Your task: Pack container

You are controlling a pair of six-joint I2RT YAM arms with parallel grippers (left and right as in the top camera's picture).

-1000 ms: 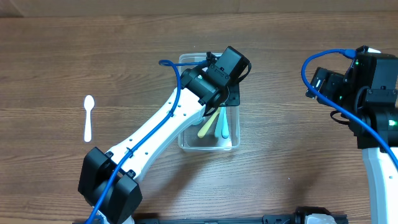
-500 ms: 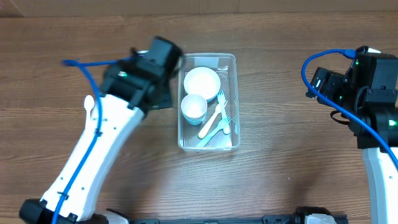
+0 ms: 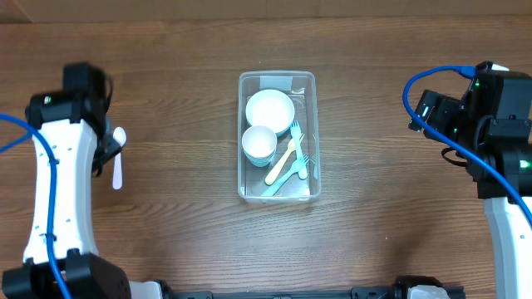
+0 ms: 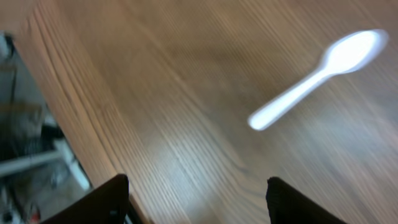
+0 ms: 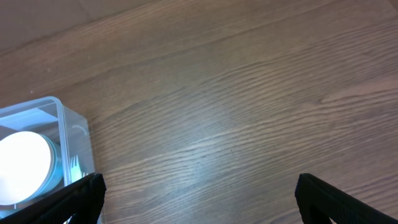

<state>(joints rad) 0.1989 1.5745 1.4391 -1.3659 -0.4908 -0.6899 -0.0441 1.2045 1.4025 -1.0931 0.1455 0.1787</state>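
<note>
Your left gripper gapes empty by the spoon, far left; your right gripper gapes empty too, with the container at centre.

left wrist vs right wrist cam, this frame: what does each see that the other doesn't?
Only left wrist: the white spoon lying flat on the wood, clear of the fingers, plus the table's edge with blurred clutter beyond it. Only right wrist: a corner of the container with a white bowl inside. Both: the bare wooden table, and each camera's own gripper, the left gripper and the right gripper, open with nothing between the fingers.
</note>
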